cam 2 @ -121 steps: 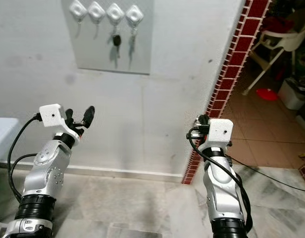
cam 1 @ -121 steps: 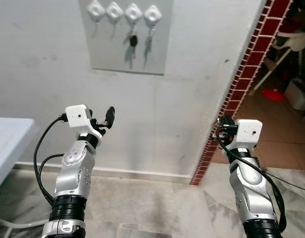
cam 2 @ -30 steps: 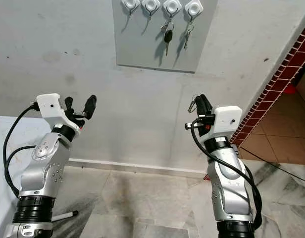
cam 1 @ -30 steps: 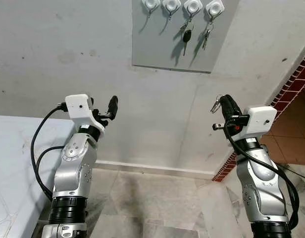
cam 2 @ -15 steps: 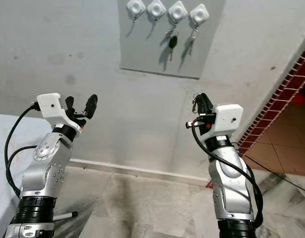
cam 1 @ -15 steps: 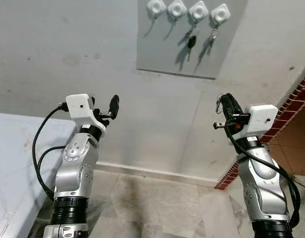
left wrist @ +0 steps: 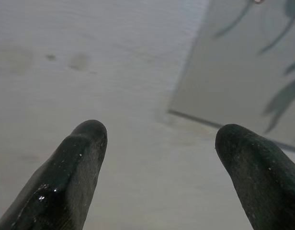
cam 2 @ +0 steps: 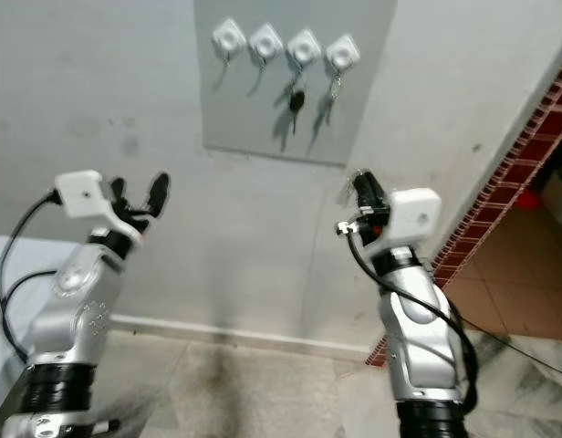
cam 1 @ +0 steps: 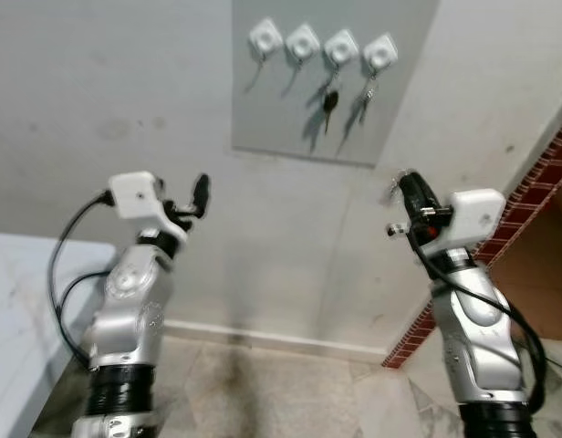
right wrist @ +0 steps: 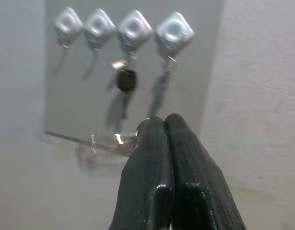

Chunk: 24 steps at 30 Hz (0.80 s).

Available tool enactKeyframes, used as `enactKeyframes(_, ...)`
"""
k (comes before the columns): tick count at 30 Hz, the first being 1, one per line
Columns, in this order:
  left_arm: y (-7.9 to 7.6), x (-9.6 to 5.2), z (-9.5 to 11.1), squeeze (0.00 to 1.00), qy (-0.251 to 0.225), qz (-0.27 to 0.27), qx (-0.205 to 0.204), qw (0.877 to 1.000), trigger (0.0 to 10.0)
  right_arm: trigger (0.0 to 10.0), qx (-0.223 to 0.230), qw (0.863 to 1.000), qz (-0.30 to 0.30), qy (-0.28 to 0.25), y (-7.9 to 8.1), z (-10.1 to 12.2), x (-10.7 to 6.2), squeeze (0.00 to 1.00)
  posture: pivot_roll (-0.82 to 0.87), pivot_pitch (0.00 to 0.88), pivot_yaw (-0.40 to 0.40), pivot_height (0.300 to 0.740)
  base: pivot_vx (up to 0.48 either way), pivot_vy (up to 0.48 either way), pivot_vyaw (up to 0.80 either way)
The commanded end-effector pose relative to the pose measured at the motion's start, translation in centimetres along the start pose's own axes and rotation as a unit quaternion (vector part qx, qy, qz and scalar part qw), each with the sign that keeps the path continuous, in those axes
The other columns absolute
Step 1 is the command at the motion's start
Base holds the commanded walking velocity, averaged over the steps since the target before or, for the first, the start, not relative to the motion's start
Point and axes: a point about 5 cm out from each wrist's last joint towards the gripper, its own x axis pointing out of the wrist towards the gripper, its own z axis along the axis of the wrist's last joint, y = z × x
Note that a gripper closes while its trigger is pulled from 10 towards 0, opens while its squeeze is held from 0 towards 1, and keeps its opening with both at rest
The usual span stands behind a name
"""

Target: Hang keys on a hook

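A grey board [cam 1: 331, 109] on the wall carries a row of white hooks [cam 1: 302, 41]. From the third hook hangs a black key [cam 1: 328, 100], and silver keys [cam 1: 365, 91] hang from the fourth. My right gripper [cam 1: 407, 181] is raised below the board's right end, shut on a small silver bunch of keys [right wrist: 107, 139] that sticks out beside its fingertips [right wrist: 154, 132]. In the right wrist view the hooks [right wrist: 134, 28] lie straight ahead. My left gripper [cam 2: 140, 193] is held up at the left, open with nothing in it, facing the wall.
A red brick pillar edge [cam 1: 536, 182] runs down the right side, with a tiled doorway floor [cam 2: 527, 301] beyond it. A white table [cam 1: 16, 283] stands at the left. Marble floor [cam 1: 263, 383] lies below the wall.
The whole picture has shifted, so the camera moved; the board now sits lower and further left in it. My right gripper with the keys now stands closer under the board.
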Motion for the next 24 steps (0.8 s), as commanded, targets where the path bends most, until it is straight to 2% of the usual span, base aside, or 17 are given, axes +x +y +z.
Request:
enactKeyframes(1,-1.13,0.24,0.06,0.00,-0.002,-0.016,-0.004,1.000,10.0,10.0,-0.008,1.000,-0.012,-0.006,-0.95,0.51,-0.12,0.00,0.04,0.000,-0.065,0.740,0.296,0.000,0.00)
enactKeyframes(9,-1.10,0.12,-0.04,0.00,0.000,-0.006,-0.008,1.000,10.0,10.0,-0.008,1.000,-0.002,-0.003,-0.71,0.43,0.10,0.00,0.05,0.000,-0.071,0.740,0.285,0.000,0.00)
enactKeyframes(15,-0.93,0.08,-0.37,0.00,0.008,0.013,-0.004,1.000,10.0,10.0,-0.008,1.000,0.002,0.000,-0.74,0.39,0.22,0.00,0.05,0.000,-0.074,0.740,0.000,0.000,0.00)
enactKeyframes(24,-1.64,-0.12,-0.38,0.00,0.008,-0.015,0.000,1.000,10.0,10.0,-0.005,0.999,0.034,0.011,-0.07,0.11,0.33,0.00,0.04,0.000,-0.070,0.740,0.000,0.000,0.00)
